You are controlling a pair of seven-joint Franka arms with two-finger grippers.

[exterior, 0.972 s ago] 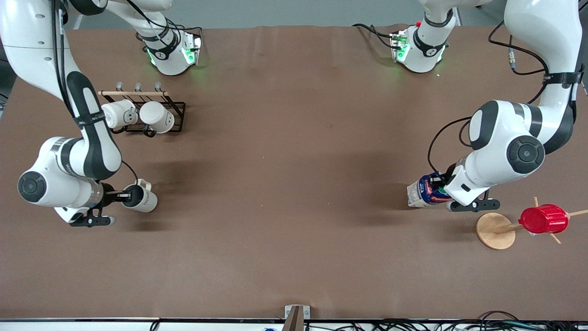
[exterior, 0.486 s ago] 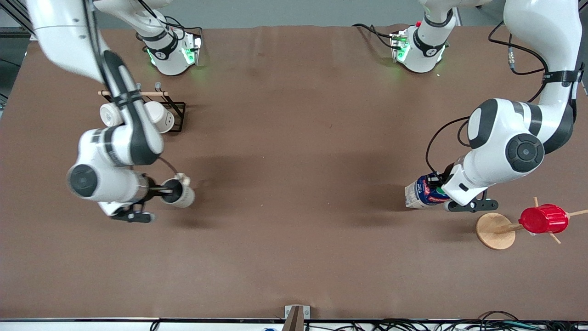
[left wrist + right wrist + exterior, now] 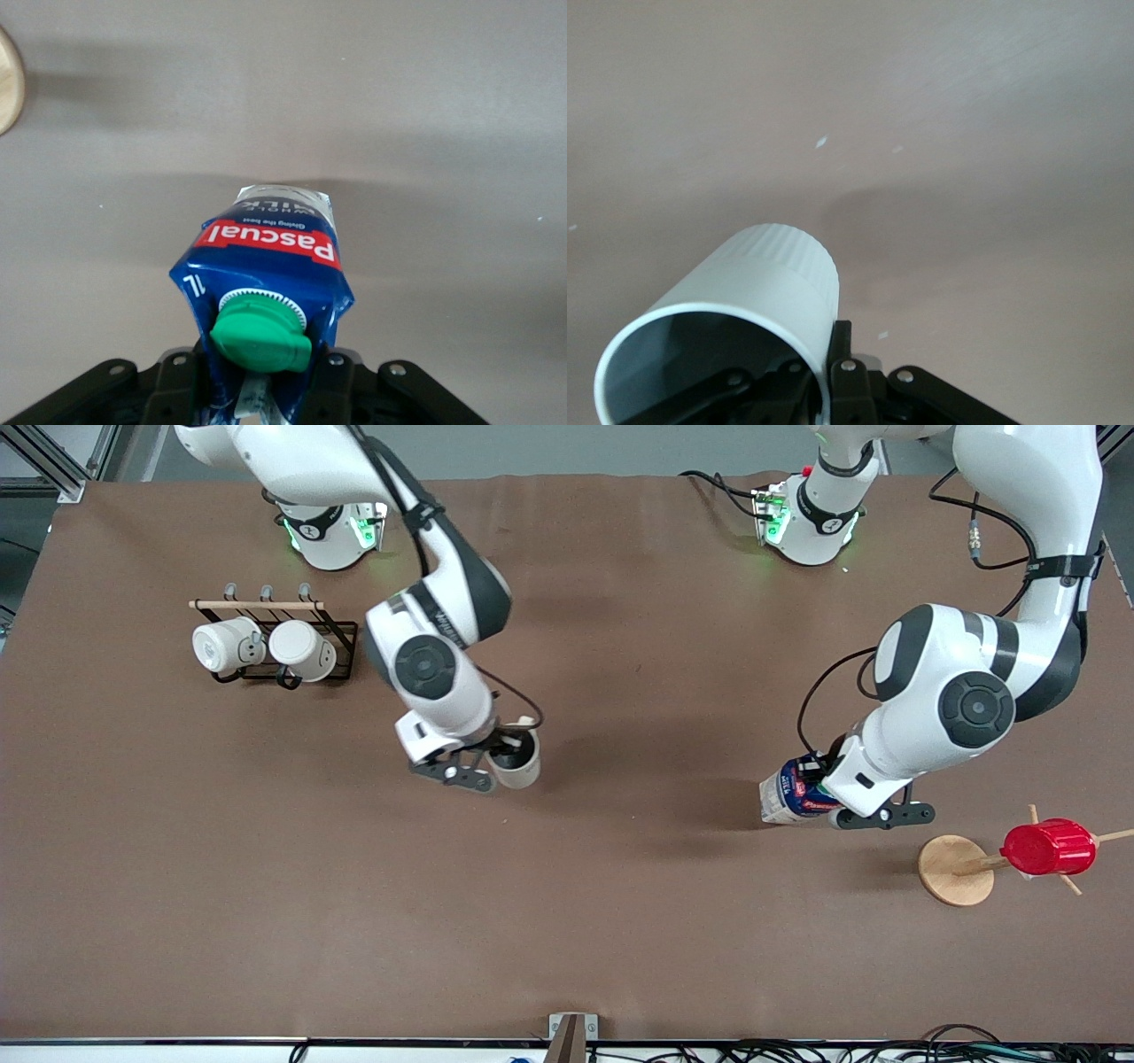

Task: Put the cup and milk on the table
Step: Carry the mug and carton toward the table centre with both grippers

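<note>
I am carrying the cup [image 3: 516, 760] in my right gripper [image 3: 496, 755], one finger inside its grey hollow and one outside, pinching the rim; it is hanging in the air over the middle of the table [image 3: 567, 921], and its inside is showing nothing in it. Its cream wall is smooth, faintly ribbed toward the base. My left gripper [image 3: 833, 797] is clamping the milk [image 3: 791, 797] at its folded top, over the table toward the left arm's end; the glossy blue-and-white carton is wearing a ridged round green cap [image 3: 260, 329] and a red label. Nearby, a red ribbed cup [image 3: 1049, 848] is hanging on a wooden stand [image 3: 952, 870]. Two white mugs [image 3: 266, 646] are lying in a black wire rack [image 3: 341, 638].
</note>
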